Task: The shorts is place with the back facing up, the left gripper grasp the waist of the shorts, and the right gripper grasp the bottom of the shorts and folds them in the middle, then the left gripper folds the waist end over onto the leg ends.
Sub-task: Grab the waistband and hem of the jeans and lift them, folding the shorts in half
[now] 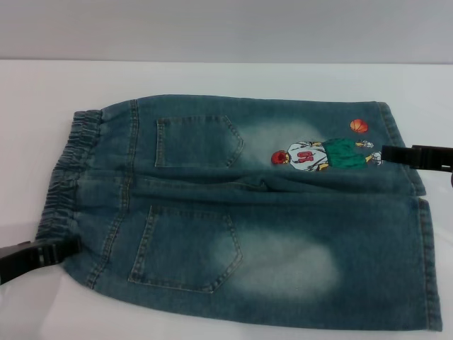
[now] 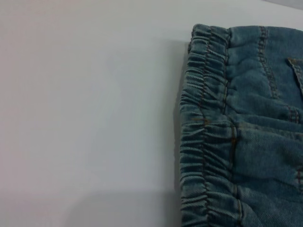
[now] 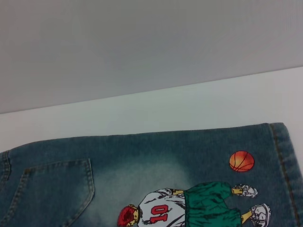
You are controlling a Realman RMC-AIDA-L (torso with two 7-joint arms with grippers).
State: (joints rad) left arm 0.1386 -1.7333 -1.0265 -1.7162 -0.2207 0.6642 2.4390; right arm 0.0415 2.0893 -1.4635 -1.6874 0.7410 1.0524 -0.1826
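The shorts [image 1: 248, 212] lie flat on the white table, back up, with two patch pockets showing. Their ruffled waist [image 1: 67, 177] is at the left end, and the leg hems, the bottom of the shorts [image 1: 417, 212], are at the right. A cartoon basketball player [image 1: 322, 154] is embroidered on the far leg, also seen in the right wrist view as the cartoon [image 3: 189, 208]. My left gripper [image 1: 42, 253] reaches in at the near corner of the waist. My right gripper [image 1: 400, 154] hovers at the far leg hem beside the cartoon. The left wrist view shows the waist [image 2: 206, 137] close up.
The white table [image 1: 212, 78] extends beyond the shorts toward a grey wall at the back. Bare table [image 2: 90, 113] lies left of the waistband.
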